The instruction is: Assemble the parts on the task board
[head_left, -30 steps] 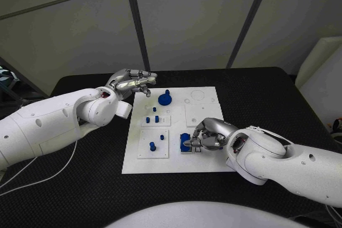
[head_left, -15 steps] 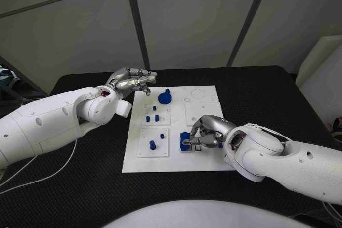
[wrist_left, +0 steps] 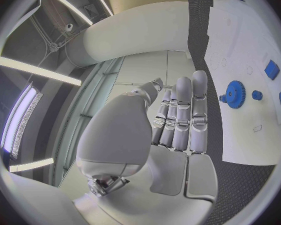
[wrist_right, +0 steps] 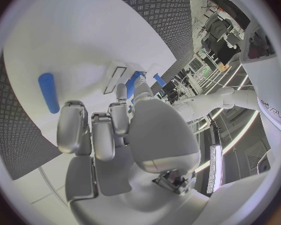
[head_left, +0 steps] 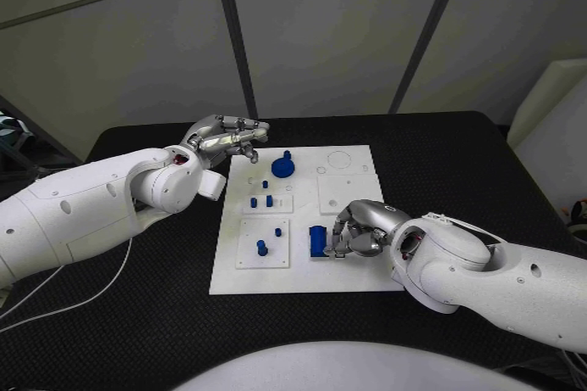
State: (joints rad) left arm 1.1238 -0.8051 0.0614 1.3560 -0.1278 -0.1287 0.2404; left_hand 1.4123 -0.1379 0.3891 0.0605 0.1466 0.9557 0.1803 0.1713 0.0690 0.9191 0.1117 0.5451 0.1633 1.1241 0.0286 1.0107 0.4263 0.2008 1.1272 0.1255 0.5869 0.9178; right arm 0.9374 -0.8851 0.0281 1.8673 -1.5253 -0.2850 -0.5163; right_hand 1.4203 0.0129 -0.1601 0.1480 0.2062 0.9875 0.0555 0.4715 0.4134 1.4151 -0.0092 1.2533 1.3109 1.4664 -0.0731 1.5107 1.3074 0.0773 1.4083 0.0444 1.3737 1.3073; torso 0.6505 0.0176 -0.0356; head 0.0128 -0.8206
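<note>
My right hand (head_left: 356, 232) has drawn slightly back from the upright blue rectangular block (head_left: 318, 240) on the white flat task board (head_left: 354, 274); fingers curled, whether they grip it I cannot tell. My left hand (head_left: 227, 137), unchanged, hovers empty beside the blue toothed gear (head_left: 284, 168), fingers extended together.
</note>
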